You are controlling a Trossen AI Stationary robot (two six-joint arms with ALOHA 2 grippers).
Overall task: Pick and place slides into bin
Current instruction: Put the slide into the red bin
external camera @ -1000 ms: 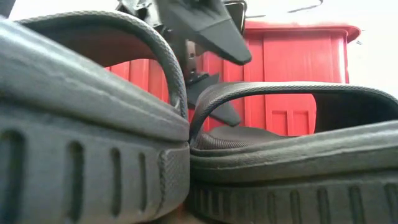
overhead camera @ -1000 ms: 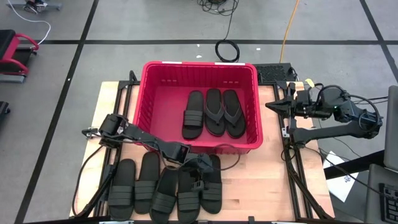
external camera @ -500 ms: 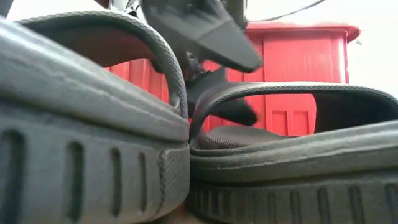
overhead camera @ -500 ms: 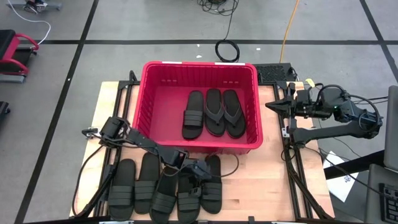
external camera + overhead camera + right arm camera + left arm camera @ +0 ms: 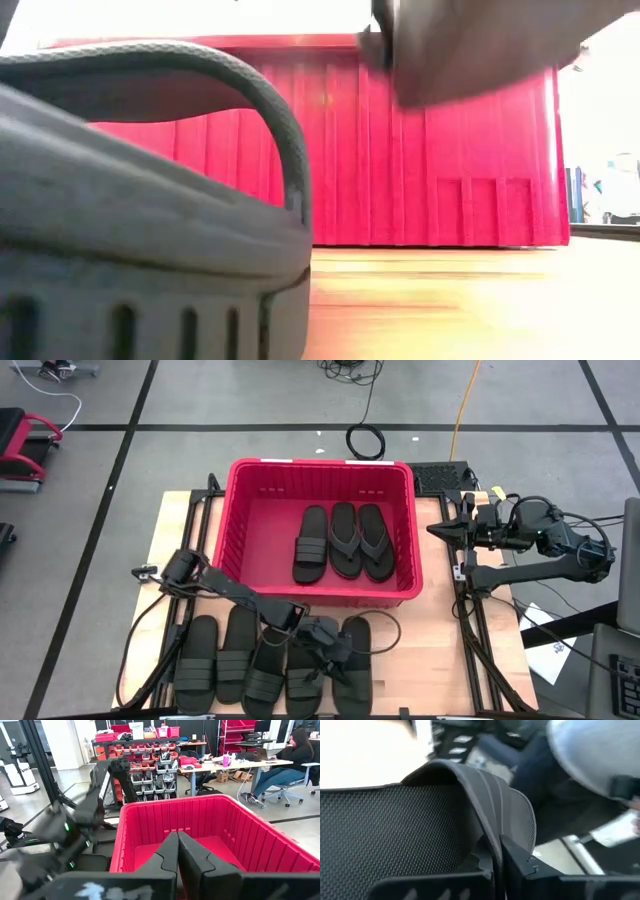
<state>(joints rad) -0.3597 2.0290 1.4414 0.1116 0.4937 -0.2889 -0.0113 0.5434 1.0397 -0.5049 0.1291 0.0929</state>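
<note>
While the left hand (image 5: 322,643) grips one slide (image 5: 350,665) by its ribbed strap, the relation that matters is where the bin (image 5: 236,520) lies from it: just beyond the hand, its near wall close by, across the front strip of tabletop (image 5: 420,660). In the left wrist view the strap (image 5: 495,805) passes between the dark fingers (image 5: 520,862), which are clamped on it, and the textured footbed fills the picture below. The gripped slide hangs skewed to the outer side of the hand, its long axis running roughly toward and away from the bin, toe toward the tabletop's front edge; I judge it partly lifted, though the high view does not settle that.

Four more slides (image 5: 218,655) lie side by side on the tabletop on the hand's other side, long axes parallel and also pointing at the bin, the nearest touching or just beside the hand. One slide and two flip-flops (image 5: 345,540) already rest inside the bin, well past the hand, ranged along the floor toward its right wall. In the low view a strapped slide (image 5: 140,200) looms close with the bin's red wall behind it.

The right hand (image 5: 177,855) waits well apart, off the bin's right side, fingers pressed together on nothing. The left arm is clearly nearer the remaining slides, so lifting over the near rim looks like its job.
</note>
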